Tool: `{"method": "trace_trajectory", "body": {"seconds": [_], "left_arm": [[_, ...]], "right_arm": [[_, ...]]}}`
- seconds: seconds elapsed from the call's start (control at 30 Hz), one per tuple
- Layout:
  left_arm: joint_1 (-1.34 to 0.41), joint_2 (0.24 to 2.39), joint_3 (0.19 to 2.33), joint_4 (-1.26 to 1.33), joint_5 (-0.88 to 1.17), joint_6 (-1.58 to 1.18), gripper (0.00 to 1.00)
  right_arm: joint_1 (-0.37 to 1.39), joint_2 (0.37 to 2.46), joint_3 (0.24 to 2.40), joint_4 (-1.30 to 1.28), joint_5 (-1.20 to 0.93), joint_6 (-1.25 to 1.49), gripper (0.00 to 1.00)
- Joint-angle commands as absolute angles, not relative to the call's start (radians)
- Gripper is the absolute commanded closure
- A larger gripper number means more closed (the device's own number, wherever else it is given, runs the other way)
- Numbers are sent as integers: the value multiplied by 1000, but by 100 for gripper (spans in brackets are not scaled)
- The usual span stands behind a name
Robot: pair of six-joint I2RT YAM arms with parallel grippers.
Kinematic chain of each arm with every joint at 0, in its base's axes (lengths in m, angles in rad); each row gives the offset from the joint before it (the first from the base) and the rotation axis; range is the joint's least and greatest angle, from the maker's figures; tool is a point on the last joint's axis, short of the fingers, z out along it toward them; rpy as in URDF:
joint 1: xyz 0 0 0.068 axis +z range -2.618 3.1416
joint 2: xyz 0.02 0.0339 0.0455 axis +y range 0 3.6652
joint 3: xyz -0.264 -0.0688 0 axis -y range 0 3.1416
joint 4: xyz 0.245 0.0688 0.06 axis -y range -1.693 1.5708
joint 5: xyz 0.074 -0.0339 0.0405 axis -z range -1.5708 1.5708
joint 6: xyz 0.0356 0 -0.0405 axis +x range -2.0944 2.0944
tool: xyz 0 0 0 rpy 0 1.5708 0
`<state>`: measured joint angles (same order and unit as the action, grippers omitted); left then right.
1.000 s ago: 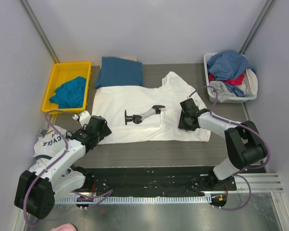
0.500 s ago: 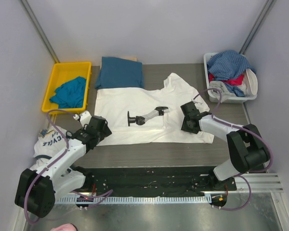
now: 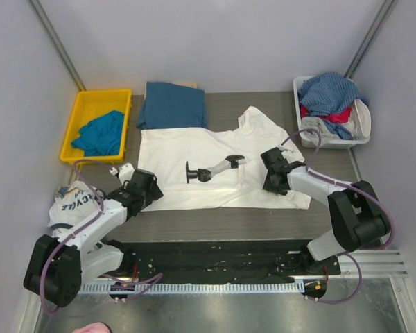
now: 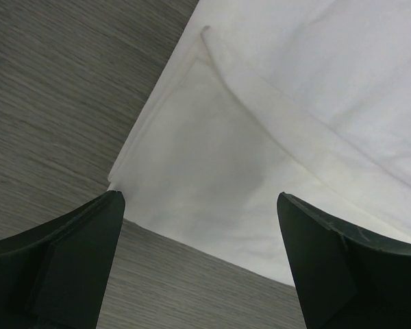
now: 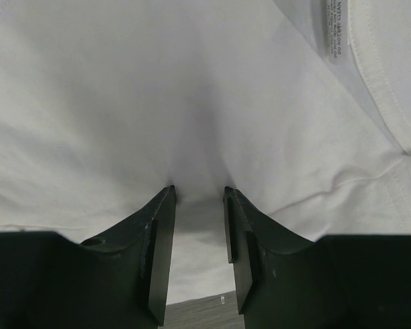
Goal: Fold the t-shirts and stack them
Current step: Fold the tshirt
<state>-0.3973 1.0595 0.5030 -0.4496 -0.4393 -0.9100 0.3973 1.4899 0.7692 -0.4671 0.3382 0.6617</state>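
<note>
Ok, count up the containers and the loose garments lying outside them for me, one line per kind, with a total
Plastic bins: 2, the yellow plastic bin and the white plastic basket
Shirts on the table: 2, the spread white cotton t-shirt and the folded dark blue t-shirt
Garments off the table's left edge: 1, the crumpled white printed garment
Total: 5

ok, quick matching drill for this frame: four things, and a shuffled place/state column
Things:
1. white t-shirt
2. dark blue t-shirt
3. left gripper
4. yellow bin

Places/states:
A. far left, holds a teal garment
B. fingers wide apart over the white shirt's near-left corner
C. spread flat mid-table, black graphic on it
D. folded, at the table's far edge

Pairs: 1-C, 2-D, 3-B, 4-A
</note>
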Motion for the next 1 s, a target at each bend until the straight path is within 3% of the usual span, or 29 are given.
{"method": "trace_trajectory", "body": {"seconds": [0.0, 0.67, 0.97], "left_arm": [[-400, 1097, 498, -379, -430, -910, 1], [-400, 1175, 563, -344, -428, -908, 0], [-400, 987, 641, -531, -500, -894, 0]], "right_arm": [[396, 1503, 741, -572, 373, 666, 60], [396, 1520, 744, -572, 383, 670, 60], [397, 1523, 746, -574, 385, 670, 61]]}}
